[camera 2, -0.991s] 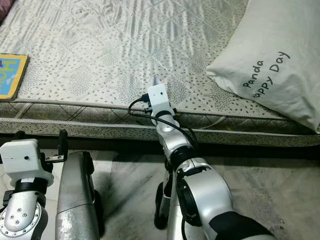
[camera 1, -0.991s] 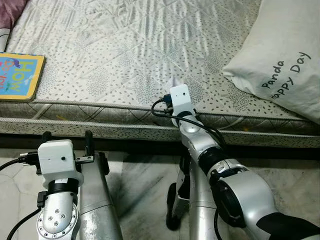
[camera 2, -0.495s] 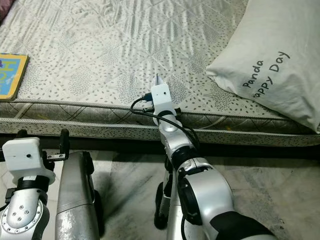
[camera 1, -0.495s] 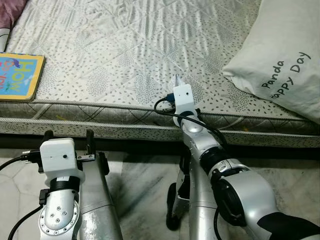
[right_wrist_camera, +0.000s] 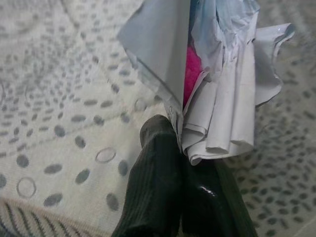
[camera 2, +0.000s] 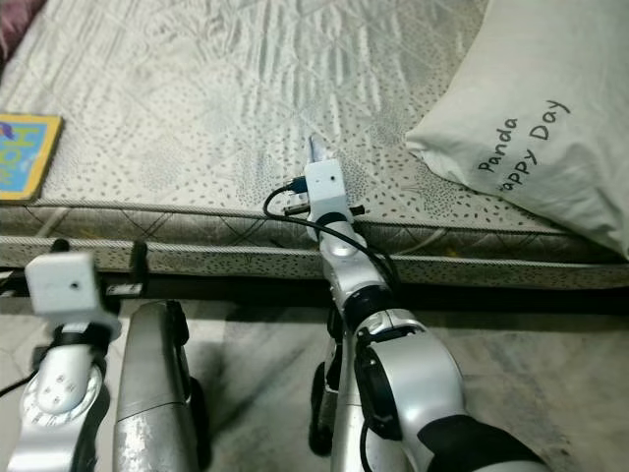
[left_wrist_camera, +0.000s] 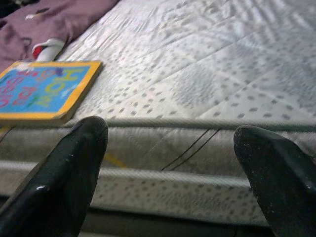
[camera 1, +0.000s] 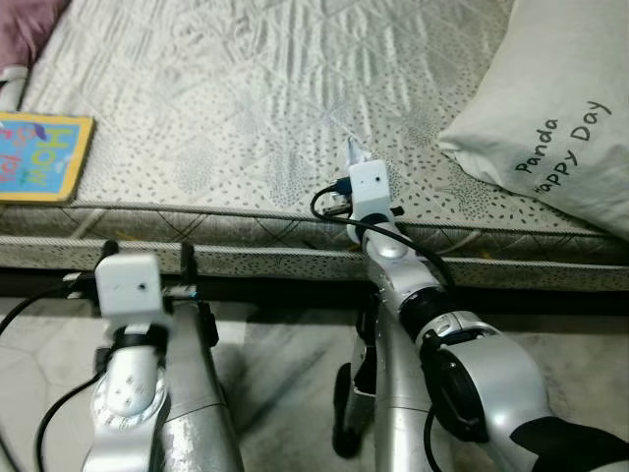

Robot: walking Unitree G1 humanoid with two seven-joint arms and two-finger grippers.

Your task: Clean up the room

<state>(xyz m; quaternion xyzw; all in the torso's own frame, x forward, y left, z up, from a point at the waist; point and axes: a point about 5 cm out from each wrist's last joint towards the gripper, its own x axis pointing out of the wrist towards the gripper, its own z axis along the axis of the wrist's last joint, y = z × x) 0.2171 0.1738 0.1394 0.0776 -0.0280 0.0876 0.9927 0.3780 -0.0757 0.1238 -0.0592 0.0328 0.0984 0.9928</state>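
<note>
- Your right gripper (right_wrist_camera: 185, 163) is stretched out over the near edge of the grey quilted mattress with the small dotted print (camera 1: 246, 98), roughly at the middle of the edge as the head views show it.
- Its two black fingers (right_wrist_camera: 153, 197) are pressed together on a crumpled scrap of white and pale blue paper with a pink patch inside (right_wrist_camera: 217, 98). In the right wrist view you see the scrap fanning out past the fingertips, above the mattress surface.
- In the left eye view the same scrap (camera 1: 352, 150) pokes up as a small pale tip just beyond the white wrist camera box.
- Whether the scrap touches the mattress or hangs just clear of it, you cannot tell.
- Your left gripper (left_wrist_camera: 168, 168) sits low in front of the mattress side, near the left end of the bed, with its fingers spread wide and nothing between them.
- A flat book with a yellow border and blue cover (camera 1: 39, 157) lies on the mattress at the left, close to the edge.
- Beyond the book you have a purple cloth (left_wrist_camera: 54, 19) at the far left corner, with a small white and red item (left_wrist_camera: 47, 48) beside it; too blurred to identify.
- A white pillow printed "Panda Happy Day" (camera 1: 550, 108) rests on the mattress at the right, well apart from the right gripper.
</note>
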